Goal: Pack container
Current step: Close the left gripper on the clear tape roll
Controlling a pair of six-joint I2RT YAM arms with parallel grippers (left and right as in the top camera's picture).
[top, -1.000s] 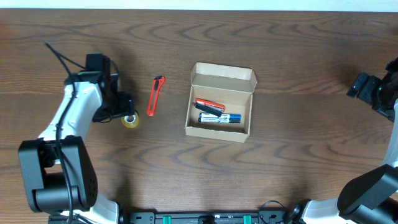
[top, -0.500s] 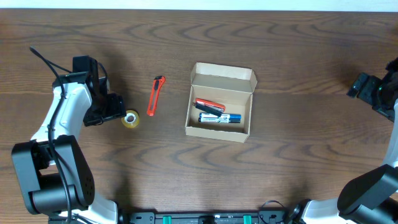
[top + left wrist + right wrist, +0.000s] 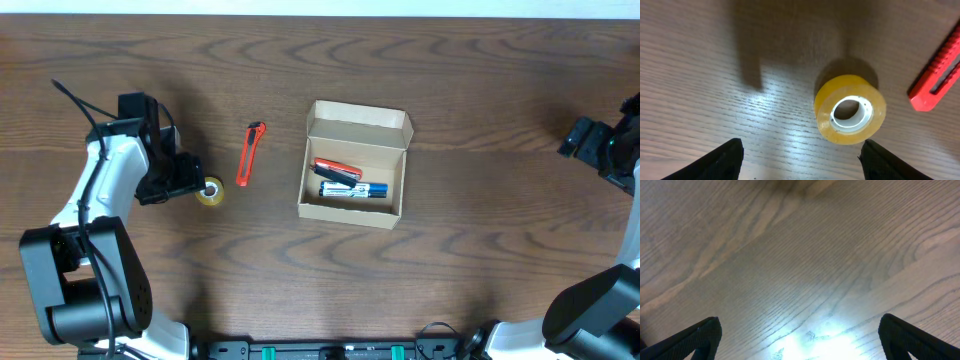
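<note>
- Overhead look at a dark wooden tabletop (image 3: 480,250), with the container (image 3: 345,210) near the middle: a small tan cardboard box, lid flap up at the far side, open on top.
- Already inside the container: a blue marker (image 3: 352,189) and a red and black tool (image 3: 335,168), lying side by side.
- Well left of the container: an orange utility knife (image 3: 250,153) and, further left, a yellow tape roll (image 3: 209,197) lying flat, hole upward.
- Left gripper (image 3: 185,182) just beside the tape roll, spread wide and holding nothing; in the wrist view, roll ahead of the fingers (image 3: 725,160) and off-centre toward one of them, not between them.
- Right gripper (image 3: 583,135) far off at the right edge of the tabletop, fully spread, empty, over bare wood.
- Likely next step: closing on the tape roll for carrying to the container.
- Risk: shoving the roll across the smooth wood instead of catching it, from an off-centre approach with one finger meeting the rim first.
- Risk: knocking the roll into the utility knife close by, scattering both.
- Risk: a smooth round roll slipping or tipping out of a shallow pinch on the way over.
- Risk: little free room beside the marker and tool, hence a roll perched on them, or snagging the wall and dragging the light box.
</note>
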